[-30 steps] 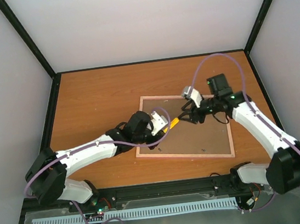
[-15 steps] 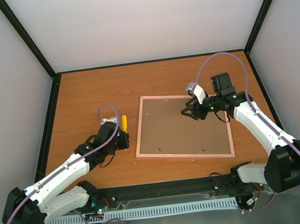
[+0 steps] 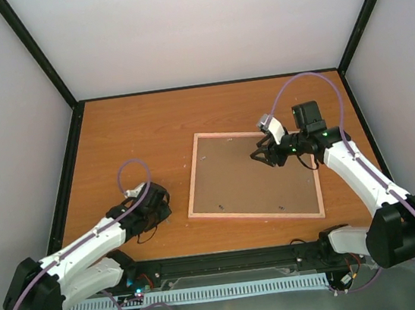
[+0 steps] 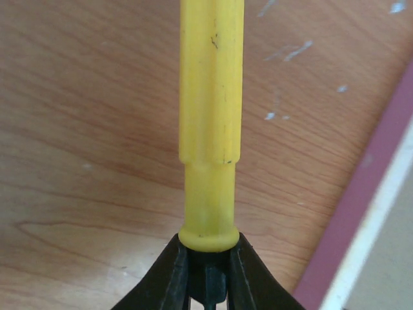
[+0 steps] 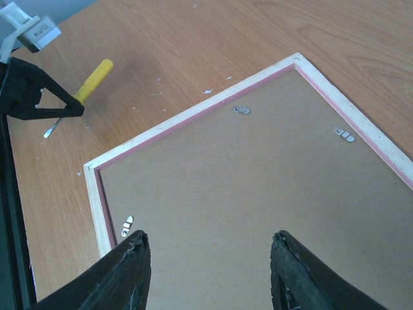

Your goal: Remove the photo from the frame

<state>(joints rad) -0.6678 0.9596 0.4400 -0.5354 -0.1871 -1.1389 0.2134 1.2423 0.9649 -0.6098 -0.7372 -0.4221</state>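
Orange-brown wooden tabletop (image 3: 128, 135) fills my overhead view, closed in by plain white walls (image 3: 198, 26) and black corner posts (image 3: 33, 48).

On the right half of the table lies the large thin pink rectangular picture frame (image 3: 192, 177) (image 5: 95, 200), face down and flat. Its pale wood back edge is uppermost, with a pink strip just inside it. A plain brown backing board (image 3: 242, 185) (image 5: 258, 187) sits in the frame and covers whatever is beneath, so I cannot see the photo from any camera. Small metal turn tabs (image 5: 242, 110) show along the board's edges.

My right gripper (image 3: 263, 155) (image 5: 210, 248) hangs over the board near the frame's far right part. Its two black fingers (image 5: 129, 271) are spread wide with nothing between them, and from the wrist view I cannot tell whether they touch the board.

My left gripper (image 3: 152, 200) (image 4: 208, 248) (image 5: 71, 110) is to the left of the frame, over bare wood. It is clamped on a yellow-handled screwdriver (image 4: 211, 116) (image 5: 94, 77), pinching it where the handle meets the shaft. The handle runs out of the top of the wrist camera's view, and the frame's pink edge crosses that view's lower right corner. Whether the tool touches the table I cannot tell.

Purple cables (image 3: 312, 80) loop along both arms.
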